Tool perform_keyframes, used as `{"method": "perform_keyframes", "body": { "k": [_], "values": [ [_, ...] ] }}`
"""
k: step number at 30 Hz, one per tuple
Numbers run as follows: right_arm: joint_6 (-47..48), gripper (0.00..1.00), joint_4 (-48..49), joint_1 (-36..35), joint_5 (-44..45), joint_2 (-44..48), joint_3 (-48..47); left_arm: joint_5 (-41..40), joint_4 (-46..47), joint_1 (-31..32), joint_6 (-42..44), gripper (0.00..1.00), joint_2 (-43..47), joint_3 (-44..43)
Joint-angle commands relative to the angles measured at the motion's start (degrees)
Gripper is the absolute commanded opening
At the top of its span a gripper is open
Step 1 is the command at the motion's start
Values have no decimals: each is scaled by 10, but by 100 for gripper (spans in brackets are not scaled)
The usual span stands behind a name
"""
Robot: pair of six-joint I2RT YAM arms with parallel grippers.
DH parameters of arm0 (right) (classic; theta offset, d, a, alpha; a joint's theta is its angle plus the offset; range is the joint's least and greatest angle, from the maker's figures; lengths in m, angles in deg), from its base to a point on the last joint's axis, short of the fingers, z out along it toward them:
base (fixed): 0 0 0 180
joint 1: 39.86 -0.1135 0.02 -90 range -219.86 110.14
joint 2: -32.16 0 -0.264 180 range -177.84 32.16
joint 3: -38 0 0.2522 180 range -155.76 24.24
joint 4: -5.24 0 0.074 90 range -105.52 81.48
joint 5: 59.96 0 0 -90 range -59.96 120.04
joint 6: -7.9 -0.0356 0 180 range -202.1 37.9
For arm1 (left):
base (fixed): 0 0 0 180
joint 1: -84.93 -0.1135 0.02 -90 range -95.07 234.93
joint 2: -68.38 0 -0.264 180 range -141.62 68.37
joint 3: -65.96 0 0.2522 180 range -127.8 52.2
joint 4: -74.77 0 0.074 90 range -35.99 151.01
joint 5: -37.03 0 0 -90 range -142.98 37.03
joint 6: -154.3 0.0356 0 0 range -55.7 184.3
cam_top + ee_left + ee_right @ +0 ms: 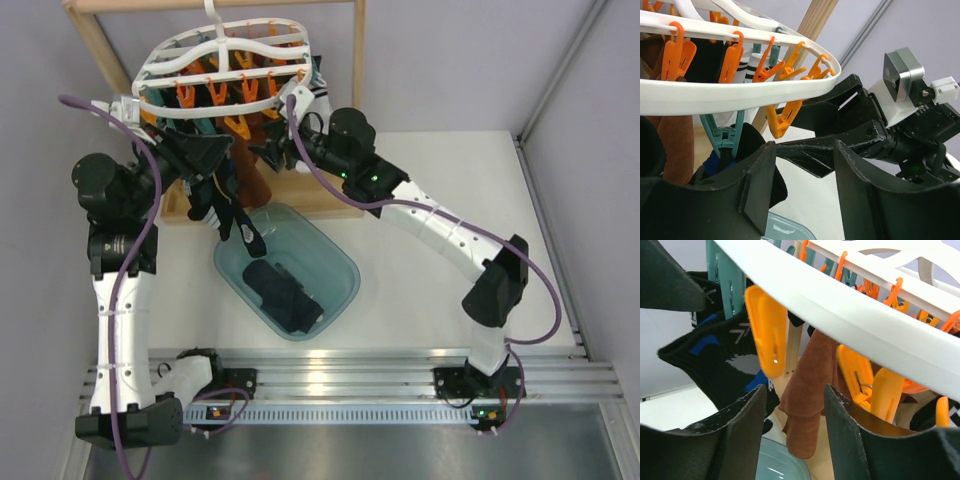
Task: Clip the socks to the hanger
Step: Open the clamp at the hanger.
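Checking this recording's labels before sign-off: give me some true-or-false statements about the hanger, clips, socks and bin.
1. The white plastic oval lattice hanger hangs on the wooden rack frame. True.
2. The translucent teal plastic bin holds nothing. False: small dark knit socks lie in it.
3. A large brown sock hangs below the hanger. True.
4. Every clip is orange. False: some are teal plastic clips.
5. The right arm's fingers clamp a clip. False: they stand apart, nothing between.

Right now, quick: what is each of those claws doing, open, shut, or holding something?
Left gripper: open, nothing between its fingers.
Right gripper: open, holding nothing, just under an orange clip.
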Motion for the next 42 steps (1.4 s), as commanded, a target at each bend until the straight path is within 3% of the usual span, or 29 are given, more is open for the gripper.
{"method": "perform_keyframes", "body": {
  "k": [1,11,28,30,33,37,39,42],
  "values": [
    [-29,50,69,19,-54,-11,-39,6,36,1,2,54,3,4],
    [-74,54,128,19,-186,-36,-68,-5,28,0,-1,55,6,3],
    [-89,61,120,19,-200,-31,-75,-12,19,0,-3,57,4,1],
    [-85,54,119,19,-197,-32,-76,-14,19,0,-4,57,4,1],
    [-81,36,117,19,-174,-31,-76,-17,19,-1,-6,57,3,-1],
    [-85,7,102,18,-138,-33,-90,-17,20,1,-11,57,0,-5],
    [-84,0,101,15,-122,-31,-90,-17,21,1,-15,58,-2,-7],
    [-84,0,104,11,-118,-26,-87,-25,25,0,-16,58,-5,-13]
  ]
}}
